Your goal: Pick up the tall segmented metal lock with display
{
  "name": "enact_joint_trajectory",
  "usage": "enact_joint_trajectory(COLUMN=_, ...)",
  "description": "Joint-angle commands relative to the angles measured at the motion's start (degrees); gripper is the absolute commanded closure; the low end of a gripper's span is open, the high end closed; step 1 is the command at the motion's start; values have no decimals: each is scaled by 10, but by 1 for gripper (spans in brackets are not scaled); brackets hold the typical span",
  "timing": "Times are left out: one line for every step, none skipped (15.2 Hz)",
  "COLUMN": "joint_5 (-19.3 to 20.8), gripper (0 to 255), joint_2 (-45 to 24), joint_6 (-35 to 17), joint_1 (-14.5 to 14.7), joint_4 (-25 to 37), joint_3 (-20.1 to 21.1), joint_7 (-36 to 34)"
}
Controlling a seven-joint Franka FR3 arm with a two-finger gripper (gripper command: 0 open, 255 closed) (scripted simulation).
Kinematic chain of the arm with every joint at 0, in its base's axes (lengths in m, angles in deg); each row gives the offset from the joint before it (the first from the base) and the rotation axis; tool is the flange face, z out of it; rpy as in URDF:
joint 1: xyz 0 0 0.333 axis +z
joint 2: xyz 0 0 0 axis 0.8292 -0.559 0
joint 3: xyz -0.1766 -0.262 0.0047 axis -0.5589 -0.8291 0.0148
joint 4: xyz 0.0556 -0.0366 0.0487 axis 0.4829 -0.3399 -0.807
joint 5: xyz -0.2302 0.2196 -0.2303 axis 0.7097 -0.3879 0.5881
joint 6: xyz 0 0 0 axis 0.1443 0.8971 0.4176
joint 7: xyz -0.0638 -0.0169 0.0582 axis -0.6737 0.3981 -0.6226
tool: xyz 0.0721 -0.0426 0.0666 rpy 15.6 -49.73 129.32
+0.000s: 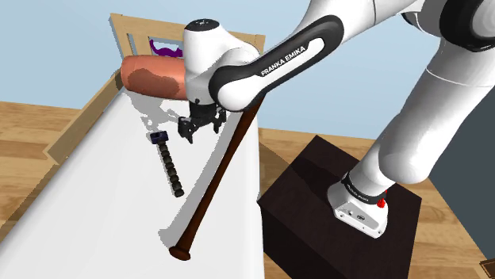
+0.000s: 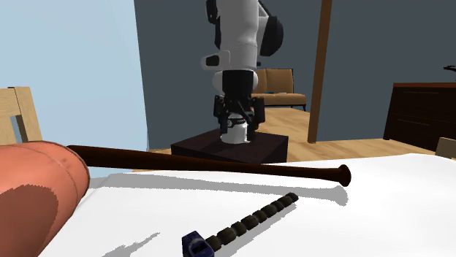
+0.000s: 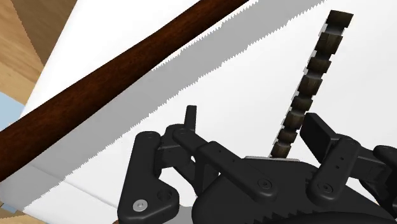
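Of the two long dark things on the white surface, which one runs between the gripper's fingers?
The segmented lock: in the wrist view it passes between the gripper's open fingers. The smooth brown bat lies aside.

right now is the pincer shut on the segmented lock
No, the wrist view shows the pincer open, with the segmented lock lying untouched on the white surface between its fingers.

A glossy white arm of rounded segments [image 1: 444,95] is seen with dark joint bands, one lettered "FRANKA EMIKA" [image 1: 274,67] in white, a small red button [image 1: 382,202] at three o'clock on its base collar, and an all-black two-finger gripper of hinged links [image 1: 198,131] pinned by a silver screw [image 3: 139,205].
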Motion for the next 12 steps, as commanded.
enact_joint_trajectory(joint_5=35, gripper=0, joint_2=-50, joint_6=-10, joint_1=14, joint_4=34, joint_3=-6, joint_7=-40)
enact_joint_trajectory(joint_5=51, gripper=0, joint_2=-74, joint_6=-12, joint_1=22, joint_4=53, joint_3=-10, joint_7=-57)
enact_joint_trajectory(joint_5=65, gripper=0, joint_2=-98, joint_6=-14, joint_1=32, joint_4=73, joint_3=-16, joint_7=-73)
enact_joint_trajectory(joint_5=78, gripper=0, joint_2=-122, joint_6=-14, joint_1=42, joint_4=94, joint_3=-23, joint_7=-88)
enact_joint_trajectory(joint_5=90, gripper=0, joint_2=-145, joint_6=-14, joint_1=53, joint_4=116, joint_3=-29, joint_7=-101)
enact_joint_trajectory(joint_5=100, gripper=0, joint_2=-169, joint_6=-13, joint_1=63, joint_4=139, joint_3=-36, joint_7=-114)
enact_joint_trajectory(joint_5=110, gripper=0, joint_2=-192, joint_6=-11, joint_1=73, joint_4=163, joint_3=-42, joint_7=-125)
enact_joint_trajectory(joint_5=118, gripper=0, joint_2=-215, joint_6=-9, joint_1=83, joint_4=187, joint_3=-49, joint_7=-135)
enact_joint_trajectory(joint_5=125, gripper=0, joint_2=-239, joint_6=-6, joint_1=93, joint_4=213, joint_3=-56, joint_7=-144)
enact_joint_trajectory(joint_5=132, gripper=0, joint_2=-262, joint_6=-2, joint_1=103, joint_4=240, joint_3=-62, joint_7=-153)
enact_joint_trajectory(joint_5=137, gripper=0, joint_2=-286, joint_6=2, joint_1=113, joint_4=268, joint_3=-68, joint_7=-160)
enact_joint_trajectory(joint_5=142, gripper=0, joint_2=-310, joint_6=7, joint_1=123, joint_4=298, joint_3=-74, joint_7=-166)
